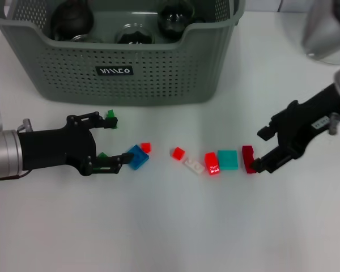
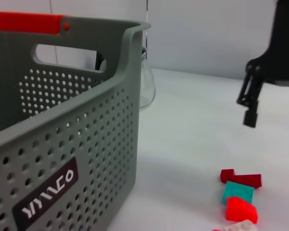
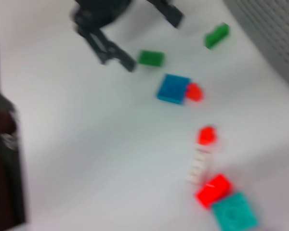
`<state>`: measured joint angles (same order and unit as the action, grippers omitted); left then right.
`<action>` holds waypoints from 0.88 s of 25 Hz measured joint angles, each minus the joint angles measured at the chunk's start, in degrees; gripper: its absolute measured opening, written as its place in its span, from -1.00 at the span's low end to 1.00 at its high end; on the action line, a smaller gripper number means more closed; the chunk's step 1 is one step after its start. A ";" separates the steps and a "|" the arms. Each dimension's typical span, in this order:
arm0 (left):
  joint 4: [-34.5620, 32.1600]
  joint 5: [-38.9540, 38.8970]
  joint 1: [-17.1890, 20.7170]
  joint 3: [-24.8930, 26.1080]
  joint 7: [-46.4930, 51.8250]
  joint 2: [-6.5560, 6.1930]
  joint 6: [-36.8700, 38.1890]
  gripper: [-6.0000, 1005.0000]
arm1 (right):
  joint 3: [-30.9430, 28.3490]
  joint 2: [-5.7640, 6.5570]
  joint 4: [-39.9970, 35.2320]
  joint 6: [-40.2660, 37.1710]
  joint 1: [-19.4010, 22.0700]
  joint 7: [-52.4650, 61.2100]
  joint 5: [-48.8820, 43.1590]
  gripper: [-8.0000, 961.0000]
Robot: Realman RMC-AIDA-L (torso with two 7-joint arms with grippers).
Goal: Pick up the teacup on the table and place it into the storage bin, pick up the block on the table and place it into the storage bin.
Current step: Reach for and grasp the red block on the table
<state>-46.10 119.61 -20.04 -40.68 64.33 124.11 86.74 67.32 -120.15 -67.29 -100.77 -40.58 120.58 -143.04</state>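
At the top of the head view stood the storage bin (image 1: 119, 62), dark rounded teacups already inside. Below it, on the white counter (image 1: 170, 226), blocks lay scattered in a row. At left, the left gripper (image 1: 118, 140) had its jaws spread wide and empty; the blue block (image 1: 137, 157) lay just beside its lower jaw, a green block (image 1: 110, 115) at its upper jaw. At right, the right gripper (image 1: 262, 148), jaws open and empty, had the dark red block (image 1: 248, 158) below its lower jaw. Closing carelessly would likely nudge crowded neighbours or pinch two at once.
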 joint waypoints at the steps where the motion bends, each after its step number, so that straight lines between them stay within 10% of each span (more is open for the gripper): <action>1: 0.36 0.00 0.00 -0.02 0.00 0.04 -0.16 0.71 | 0.63 0.00 1.19 1.30 -0.87 -0.12 -0.83 0.74; 22: 1.99 0.02 -0.05 1.04 0.35 0.01 -1.30 0.71 | 16.49 -0.18 14.35 16.56 -6.85 0.54 -4.53 0.74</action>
<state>-44.11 119.62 -20.09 -39.63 64.69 124.12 85.44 83.81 -120.32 -52.94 -84.21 -47.43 121.12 -147.57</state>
